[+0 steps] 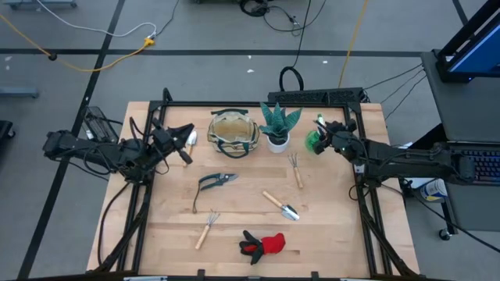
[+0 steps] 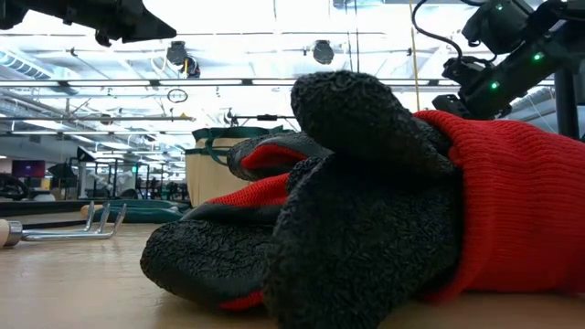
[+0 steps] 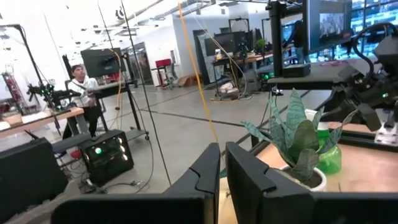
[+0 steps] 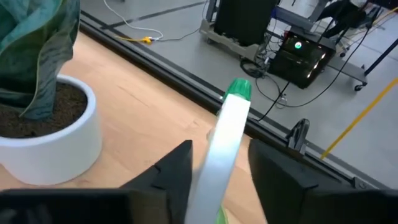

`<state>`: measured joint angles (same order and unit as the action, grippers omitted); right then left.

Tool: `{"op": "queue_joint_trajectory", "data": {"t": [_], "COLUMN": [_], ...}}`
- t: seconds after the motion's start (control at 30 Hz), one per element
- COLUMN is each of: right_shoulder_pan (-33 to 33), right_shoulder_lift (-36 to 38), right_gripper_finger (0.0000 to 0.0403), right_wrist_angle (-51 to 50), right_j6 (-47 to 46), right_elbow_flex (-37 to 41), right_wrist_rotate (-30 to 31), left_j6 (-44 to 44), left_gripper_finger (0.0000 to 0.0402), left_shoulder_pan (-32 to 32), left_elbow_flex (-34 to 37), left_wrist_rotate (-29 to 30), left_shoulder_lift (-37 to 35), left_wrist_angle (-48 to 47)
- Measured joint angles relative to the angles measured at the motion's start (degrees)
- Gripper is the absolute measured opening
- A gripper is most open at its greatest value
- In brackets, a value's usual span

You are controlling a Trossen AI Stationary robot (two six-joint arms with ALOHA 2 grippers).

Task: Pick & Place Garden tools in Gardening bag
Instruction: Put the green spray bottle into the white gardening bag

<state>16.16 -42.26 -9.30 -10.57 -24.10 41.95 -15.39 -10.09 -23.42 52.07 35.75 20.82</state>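
Note:
My left gripper is up at the far left of the table, left of the gardening bag, and is shut on nothing, high above a small trowel. My right gripper is open at the far right. One finger is on each side of the white head of the green spray bottle, which stands upright on the table. Shears, a fork, a second trowel, a rake and red-black gloves lie on the table. My left gripper is empty; the trowel, with its pale blade and wooden handle, lies on the table below it. The fingers point level toward the table's right. The handle slants away from the fingers toward the near edge.
A teal spiky plant in a white pot stands between the bag and the spray bottle, close to my right gripper. The dark table frame runs along the far edge. Bare wood lies at the table's near left.

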Motion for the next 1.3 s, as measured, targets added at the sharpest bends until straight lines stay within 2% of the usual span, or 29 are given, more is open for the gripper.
{"op": "queue_joint_trajectory", "data": {"t": [0.2, 0.4, 0.6, 0.7, 0.83, 0.9, 0.93, 1.03, 1.1, 1.17, 1.3], "right_shoulder_pan": [0.0, -0.13, -1.24, -1.27, -1.27, -1.25, -1.25, -1.27, -1.29, -1.31, -1.29], "right_shoulder_lift": [0.07, 0.34, 4.1, 5.91, 6.99, 6.97, 6.88, 5.62, 3.89, 1.39, -6.34], "right_gripper_finger": [0.004, 0.004, 0.004, 0.004, 0.004, 0.004, 0.004, 0.004, 0.004, 0.004, 0.004], "right_wrist_angle": [0.42, 1.32, 3.55, 9.65, 24.43, 33.52, 37.69, 48.17, 52.45, 55.15, 52.88], "right_j6": [1.23, 2.53, 7.35, 12.82, 21.1, 23.47, 23.77, 21.72, 17.81, 14.29, 12.98], "right_elbow_flex": [-0.07, -0.04, -2.48, -4.48, -6.4, -6.56, -6.56, -6.6, -6.6, -6.65, -11.2], "right_wrist_rotate": [0.09, -0.2, 0.3, 1.63, 0.64, -4.6, -9.08, -26.42, -35.45, -40.43, -42.29], "left_j6": [-1.07, -0.38, 2.35, 3.74, 3.93, 3.93, 3.92, 3.91, 3.91, 3.9, 4.7], "left_gripper_finger": [0.003, 0.003, 0.003, 0.003, 0.003, 0.003, 0.003, 0.0031, 0.003, 0.003, 0.0031], "left_shoulder_pan": [0.0, 0.0, 0.0, 0.0, 0.0, 0.0, 0.0, 0.0, 0.0, 0.0, 0.0], "left_elbow_flex": [0.02, 0.02, 0.07, 0.07, 0.07, 0.07, 0.07, 0.07, 0.07, 0.07, 0.07], "left_wrist_rotate": [-0.02, -0.02, -0.04, -0.07, -0.07, -0.07, -0.07, -0.07, -0.07, -0.08, -2.24], "left_shoulder_lift": [0.0, 0.0, 0.0, -0.01, -0.01, 0.0, 0.0, -0.01, 0.0, 0.0, -0.01], "left_wrist_angle": [0.0, -0.34, -2.99, -3.18, -3.19, -3.19, -3.19, -3.19, -3.13, -2.42, -0.16]}}
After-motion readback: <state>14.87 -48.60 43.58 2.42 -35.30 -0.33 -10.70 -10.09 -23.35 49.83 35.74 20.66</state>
